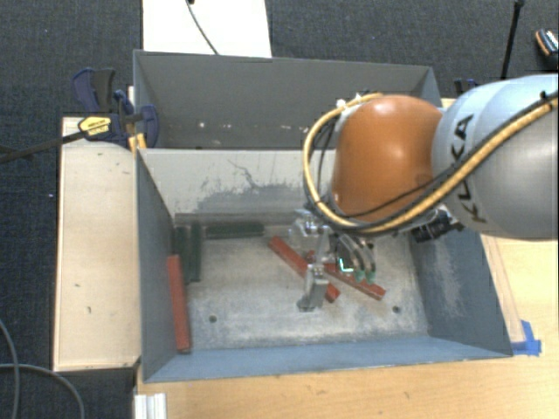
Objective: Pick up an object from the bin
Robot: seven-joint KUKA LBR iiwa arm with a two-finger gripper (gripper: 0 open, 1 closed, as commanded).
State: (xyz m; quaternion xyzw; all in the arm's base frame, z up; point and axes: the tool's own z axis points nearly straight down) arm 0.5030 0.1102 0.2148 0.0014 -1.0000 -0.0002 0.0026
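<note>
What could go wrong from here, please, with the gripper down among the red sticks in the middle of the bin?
1. The gripper is at the slanted red stick, and a second red stick lies right beside it, so a grasp might catch both or slip off.
2. A green block lies to the left of them and could be dragged along.
3. The gripper looks close to the bin floor and may scrape it.
</note>
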